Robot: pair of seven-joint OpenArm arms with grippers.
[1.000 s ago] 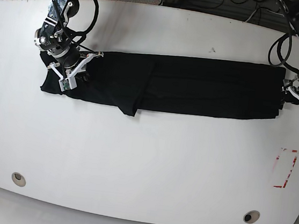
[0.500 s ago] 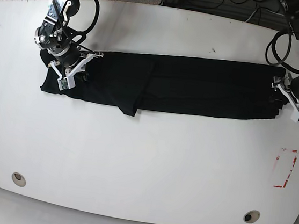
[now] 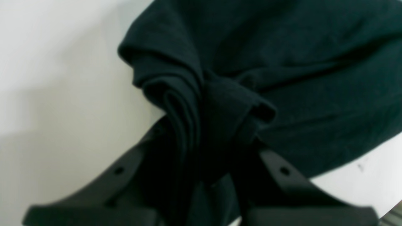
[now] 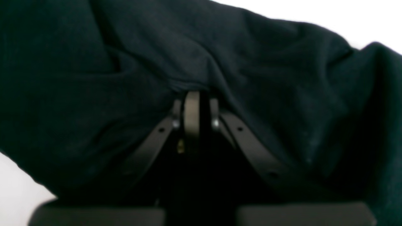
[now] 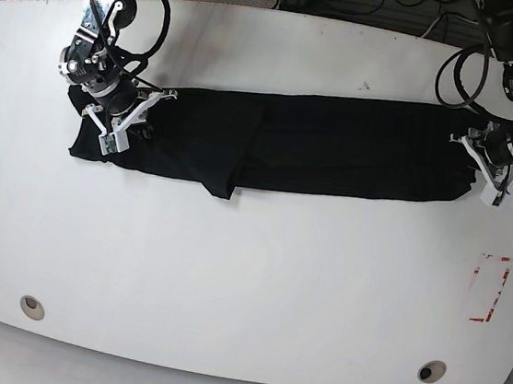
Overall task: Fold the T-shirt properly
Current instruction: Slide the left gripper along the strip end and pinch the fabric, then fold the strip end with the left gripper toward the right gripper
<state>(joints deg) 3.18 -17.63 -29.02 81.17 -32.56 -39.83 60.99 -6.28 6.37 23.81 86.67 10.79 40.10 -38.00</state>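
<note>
Now T-shirt (image 5: 317, 146) stretched between tools, left tool (image 5: 478, 168) and right tool (image 5: 128, 115) each pinching an end

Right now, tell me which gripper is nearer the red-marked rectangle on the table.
Left. The left gripper is clamped on the T-shirt end just above the red-marked rectangle. The right gripper grips the opposite end, across the table.

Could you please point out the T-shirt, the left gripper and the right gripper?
T-shirt (image 5: 335, 150): base view, middle of the cloth.
Left gripper (image 5: 474, 170): base view, fingertips at the cloth's end.
Right gripper (image 5: 127, 122): base view, between its fingertips.
</note>
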